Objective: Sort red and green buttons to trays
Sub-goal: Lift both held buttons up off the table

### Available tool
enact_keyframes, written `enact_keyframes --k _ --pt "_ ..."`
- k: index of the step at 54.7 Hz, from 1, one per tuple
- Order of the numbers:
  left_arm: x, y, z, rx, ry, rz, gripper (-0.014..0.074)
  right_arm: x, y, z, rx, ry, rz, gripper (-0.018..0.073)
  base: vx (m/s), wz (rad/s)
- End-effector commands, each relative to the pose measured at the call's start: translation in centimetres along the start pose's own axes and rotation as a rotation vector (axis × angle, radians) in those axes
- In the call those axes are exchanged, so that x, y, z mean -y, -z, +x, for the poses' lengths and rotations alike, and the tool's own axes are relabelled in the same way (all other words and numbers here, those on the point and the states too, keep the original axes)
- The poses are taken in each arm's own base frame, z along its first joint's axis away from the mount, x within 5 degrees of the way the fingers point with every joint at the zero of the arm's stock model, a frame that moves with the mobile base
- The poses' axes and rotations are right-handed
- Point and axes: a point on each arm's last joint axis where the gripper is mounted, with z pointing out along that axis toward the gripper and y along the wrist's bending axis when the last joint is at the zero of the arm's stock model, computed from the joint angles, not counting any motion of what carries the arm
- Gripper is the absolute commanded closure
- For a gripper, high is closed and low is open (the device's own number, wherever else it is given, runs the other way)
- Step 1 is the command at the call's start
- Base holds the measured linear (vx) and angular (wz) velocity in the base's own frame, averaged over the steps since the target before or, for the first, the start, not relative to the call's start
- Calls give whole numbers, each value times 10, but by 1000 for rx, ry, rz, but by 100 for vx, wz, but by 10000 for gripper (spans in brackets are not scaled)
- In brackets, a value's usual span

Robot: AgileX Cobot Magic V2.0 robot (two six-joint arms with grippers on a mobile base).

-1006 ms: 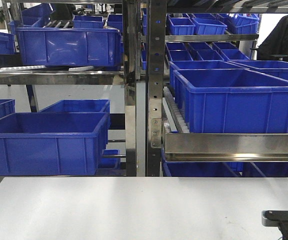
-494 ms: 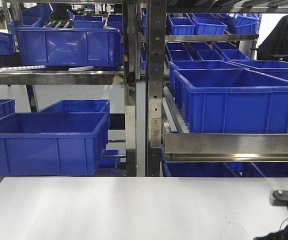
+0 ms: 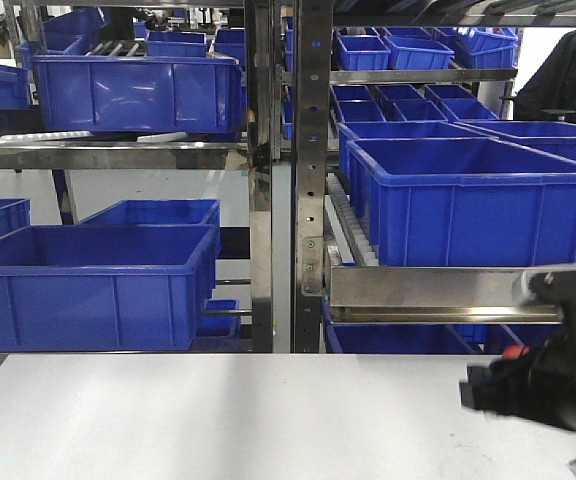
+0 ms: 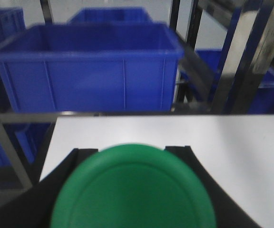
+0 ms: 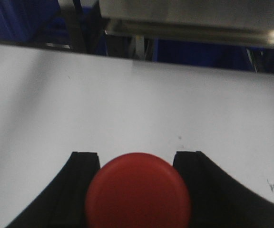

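Note:
The green button (image 4: 133, 190) fills the bottom of the left wrist view. Its round cap sits between the two black fingers of my left gripper (image 4: 132, 149), which is shut on it above the white table (image 4: 232, 142). In the right wrist view the red button (image 5: 138, 190) sits the same way, with my right gripper (image 5: 136, 154) shut on it over the white table (image 5: 127, 104). The front view shows my right arm (image 3: 538, 390) as a blurred dark shape at the lower right, above the table. Both button bodies are hidden under their caps. The trays are out of view.
A metal rack stands behind the table's far edge (image 3: 268, 356). It holds deep blue crates, one large at the lower left (image 3: 88, 285) and one at the right (image 3: 478, 200). A steel rail (image 3: 428, 290) runs just above the table on the right.
My right arm has risen from the bottom right corner and moved up and left into the front view, blurred by motion. The dark part at the bottom left corner has gone.

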Motion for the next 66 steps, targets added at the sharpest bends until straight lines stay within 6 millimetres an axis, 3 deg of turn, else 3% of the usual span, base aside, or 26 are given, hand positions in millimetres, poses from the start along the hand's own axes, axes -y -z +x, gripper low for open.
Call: enact_keyframes --k 1,9,19,25,39,66 --pt "2 26 -32 170 4 6 602 -2 34 -34 183 2 -12 568 0 0" --pt "12 53 -34 185 -7 60 602 0 66 -39 238 4 -8 568 0 0" --pt "20 87 -23 206 -22 118 600 3 102 -29 313 19 -1 568 0 0" --pt "18 102 -12 233 -10 122 599 3 111 -19 323 16 -2 568 0 0" --pt "16 121 4 264 -10 125 599 4 113 -10 301 16 1 568 0 0" --pt "16 121 4 266 -11 123 599 4 112 -9 295 16 2 568 0 0"
